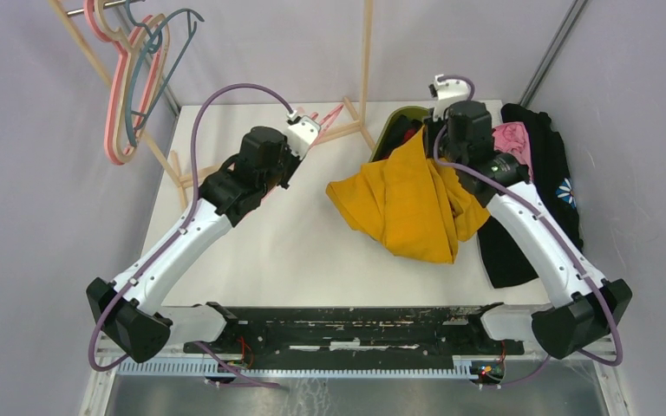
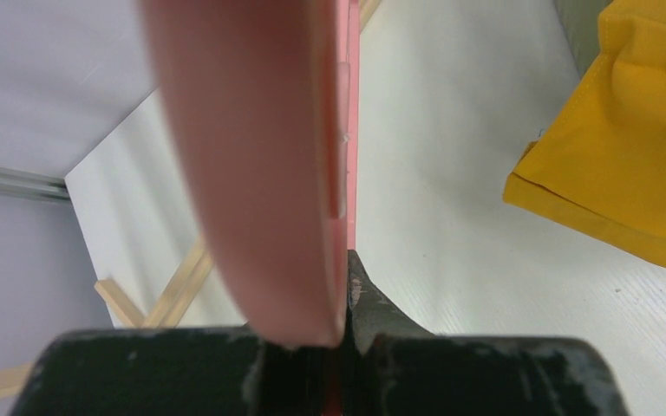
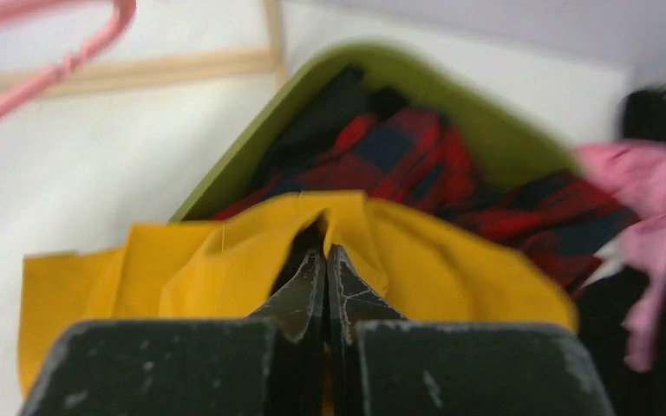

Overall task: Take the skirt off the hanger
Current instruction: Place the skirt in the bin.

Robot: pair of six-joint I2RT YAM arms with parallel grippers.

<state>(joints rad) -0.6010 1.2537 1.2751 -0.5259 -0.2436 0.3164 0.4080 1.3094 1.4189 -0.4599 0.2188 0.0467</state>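
Skirt point(image 1: 409, 206), of mustard-yellow cloth, hangs over the desk point(image 1: 260, 251) right of centre; its upper edge is raised in front of the green bin point(image 3: 451, 91) and pinched by the right end effector point(image 3: 325, 256), whose jaws are closed on a fold of the fabric. The cloth reads as light, soft and limp; it is likely to sag and trail rather than keep a shape, and it does not look fragile; a pinch on a doubled hem or the waistband should hold better than one on a single layer, which may slide out.

The left end effector point(image 2: 347, 334) is closed on the pink hanger point(image 2: 260, 156), near the foot of the wooden rack point(image 1: 347, 130) and apart from the skirt; the hanger looks thin, stiff and light. No cloth shows on the visible part of the hanger, so the separation appears done.

Hidden or unclear: the blurred hanger fills much of the left wrist view, so its clips and far end cannot be made out; in the top view the right arm covers the pinch point and the skirt's right edge; which part of the skirt is gripped cannot be told; the red plaid garment point(image 3: 416, 156) in the bin is blurred; the black garment point(image 1: 542, 178) at the right is partly covered.
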